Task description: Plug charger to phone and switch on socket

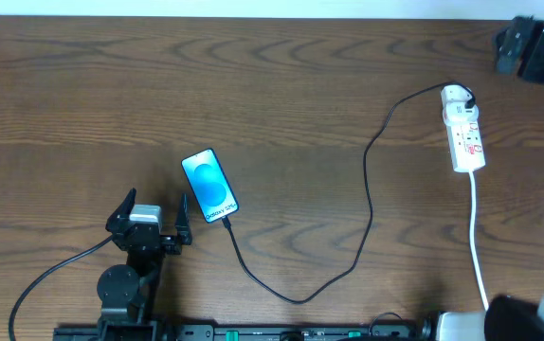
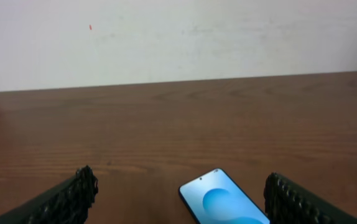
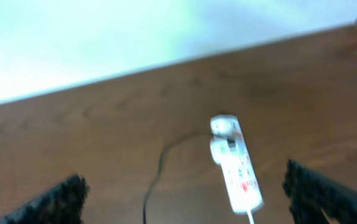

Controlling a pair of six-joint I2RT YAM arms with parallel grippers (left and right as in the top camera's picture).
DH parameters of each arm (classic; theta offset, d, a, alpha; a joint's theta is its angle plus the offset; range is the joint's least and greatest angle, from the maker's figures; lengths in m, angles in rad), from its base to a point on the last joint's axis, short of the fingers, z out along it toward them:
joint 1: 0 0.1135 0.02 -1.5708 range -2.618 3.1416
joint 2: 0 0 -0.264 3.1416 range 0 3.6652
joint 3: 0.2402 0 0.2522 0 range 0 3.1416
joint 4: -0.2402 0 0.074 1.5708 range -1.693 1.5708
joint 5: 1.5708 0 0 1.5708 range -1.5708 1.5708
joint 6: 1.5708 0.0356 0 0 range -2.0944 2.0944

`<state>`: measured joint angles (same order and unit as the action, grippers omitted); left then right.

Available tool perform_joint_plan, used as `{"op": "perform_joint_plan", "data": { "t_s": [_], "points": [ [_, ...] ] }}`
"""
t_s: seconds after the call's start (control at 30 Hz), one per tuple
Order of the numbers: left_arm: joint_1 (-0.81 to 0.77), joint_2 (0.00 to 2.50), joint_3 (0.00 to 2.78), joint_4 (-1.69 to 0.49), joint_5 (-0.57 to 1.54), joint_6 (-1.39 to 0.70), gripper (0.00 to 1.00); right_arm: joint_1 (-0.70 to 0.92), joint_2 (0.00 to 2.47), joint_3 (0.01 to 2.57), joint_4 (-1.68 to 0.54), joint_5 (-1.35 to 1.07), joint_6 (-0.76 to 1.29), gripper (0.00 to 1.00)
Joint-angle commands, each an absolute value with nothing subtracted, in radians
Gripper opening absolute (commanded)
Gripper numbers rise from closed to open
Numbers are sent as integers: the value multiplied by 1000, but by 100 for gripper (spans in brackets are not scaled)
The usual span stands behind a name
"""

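Note:
The phone (image 1: pixel 209 186) lies face up left of centre, its blue screen lit. The black charger cable (image 1: pixel 367 189) meets the phone's near end, loops along the front of the table and runs up to the white socket (image 1: pixel 464 133) at the far right. My left gripper (image 1: pixel 154 216) stands open just left of and nearer than the phone. In the left wrist view the phone (image 2: pixel 225 200) lies between and ahead of the spread fingers (image 2: pixel 66 200). The right wrist view is blurred: the right gripper (image 3: pixel 188 205) is open, with the socket (image 3: pixel 237 165) and charger cable (image 3: pixel 157 180) ahead of it.
A white cord (image 1: pixel 479 246) runs from the socket toward the front edge. My right gripper (image 1: pixel 535 47), with a green light, is at the far right corner. Part of the right arm (image 1: pixel 537 317) shows at the bottom right. The table (image 1: pixel 281 85) is dark wood.

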<state>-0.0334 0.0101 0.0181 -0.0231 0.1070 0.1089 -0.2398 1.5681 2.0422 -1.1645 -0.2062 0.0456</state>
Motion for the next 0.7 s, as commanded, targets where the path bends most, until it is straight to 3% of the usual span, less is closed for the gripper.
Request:
{"op": "perform_joint_plan", "data": {
  "t_s": [0.0, 0.23, 0.67],
  "points": [
    [-29, 4, 4, -60, 139, 119, 88, -234, 1461, 1819, -1045, -267, 60, 99],
    [-29, 4, 4, -60, 139, 119, 87, -179, 1227, 1298, -581, -291, 59, 99],
    [-29, 4, 4, -60, 139, 119, 88, -24, 927, 678, 27, -157, 60, 99]
  ]
}}
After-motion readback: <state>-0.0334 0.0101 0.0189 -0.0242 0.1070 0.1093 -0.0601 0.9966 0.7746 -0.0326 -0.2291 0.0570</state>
